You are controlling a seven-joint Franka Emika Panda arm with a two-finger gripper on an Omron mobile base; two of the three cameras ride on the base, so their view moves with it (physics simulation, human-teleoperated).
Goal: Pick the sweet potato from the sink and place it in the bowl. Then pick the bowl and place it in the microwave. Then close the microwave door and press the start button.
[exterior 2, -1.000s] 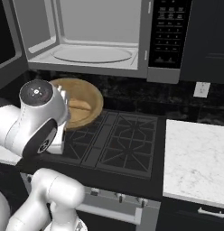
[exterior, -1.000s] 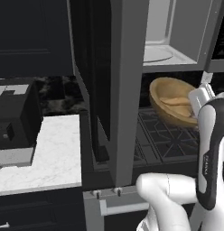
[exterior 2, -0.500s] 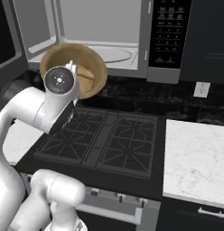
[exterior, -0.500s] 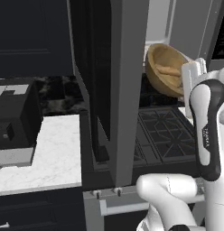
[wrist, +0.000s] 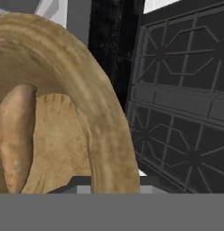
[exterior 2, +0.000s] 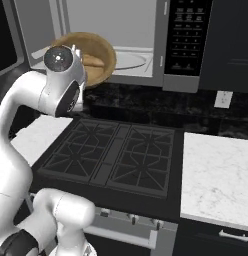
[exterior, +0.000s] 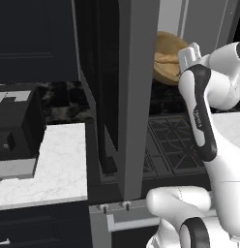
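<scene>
Before the open microwave [exterior 2: 146, 30], bowl [exterior 2: 93, 50] with sweet potato [wrist: 14, 135] on the pincer.

Arm: you have it raised high, elbow bent, forearm reaching forward and up.
Wrist: turned so your hand camera looks along the bowl [wrist: 109, 122] rim.
Gripper [exterior: 188, 52]: your fingers are clamped on the bowl's near rim, holding it lifted and tilted.
Fingertips: in view on either side of the rim.

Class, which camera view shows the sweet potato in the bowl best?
The hand view: the sweet potato lies large against the bowl's inside. The right base view shows a small part beside the arm; the left base view shows a sliver inside the bowl.
</scene>
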